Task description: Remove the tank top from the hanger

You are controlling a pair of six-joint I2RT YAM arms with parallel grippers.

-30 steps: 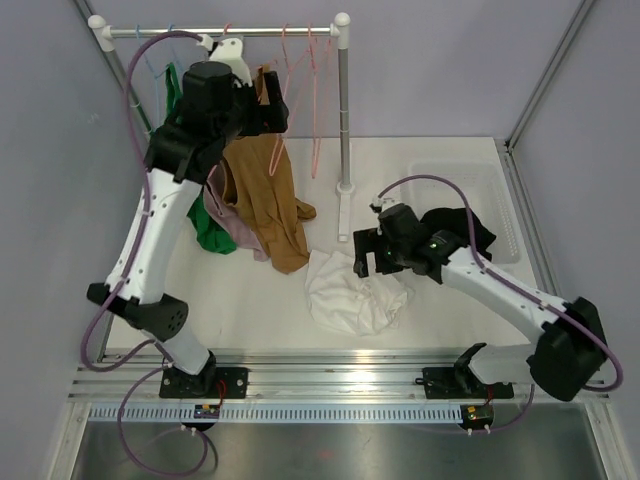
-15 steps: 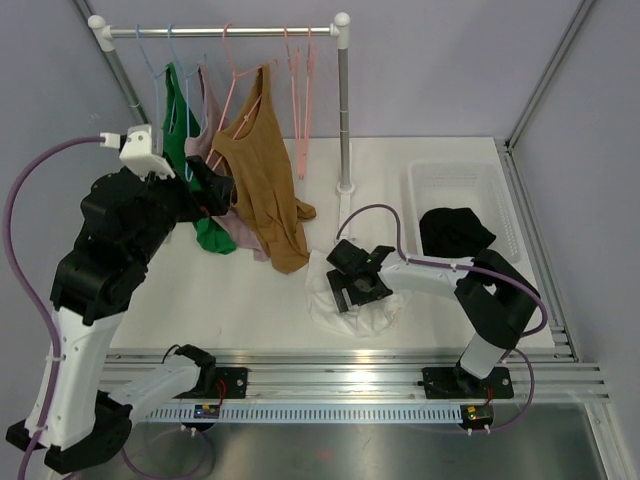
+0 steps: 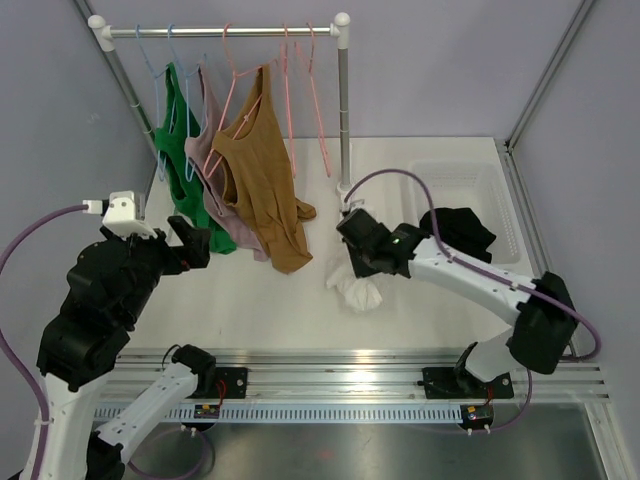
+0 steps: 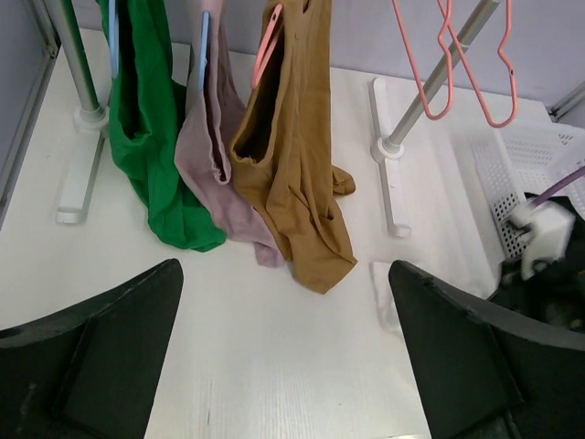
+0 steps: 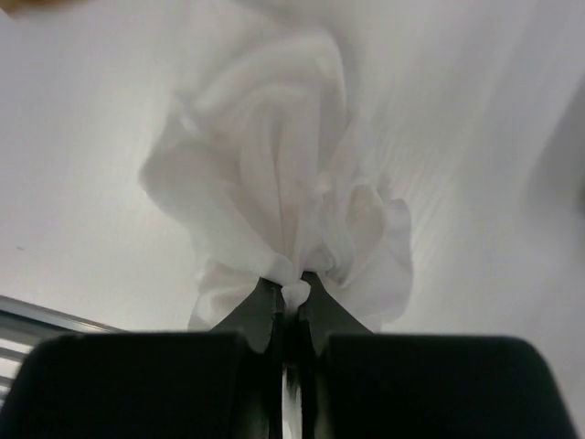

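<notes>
A brown tank top [image 3: 262,190] [image 4: 292,155] hangs from a pink hanger [image 3: 232,75] on the rail [image 3: 220,32], its hem trailing on the table. Beside it hang a mauve top [image 3: 205,165] [image 4: 215,155] and a green top [image 3: 180,150] [image 4: 151,137]. My left gripper [image 3: 190,245] [image 4: 283,267] is open and holds nothing, near and left of the hanging clothes. My right gripper [image 3: 358,262] [image 5: 294,291] is shut on a bunched white garment [image 3: 358,290] [image 5: 274,174], which hangs gathered from the fingertips over the table.
Two bare pink hangers [image 3: 300,70] [image 4: 457,55] hang at the rail's right end by the right post [image 3: 343,110]. A white basket [image 3: 470,180] [image 4: 539,155] at the right holds a black garment [image 3: 455,230].
My left arm has drawn back from the rail to the near left. My right gripper has shut on the white garment and gathered it up from its flat spread.
</notes>
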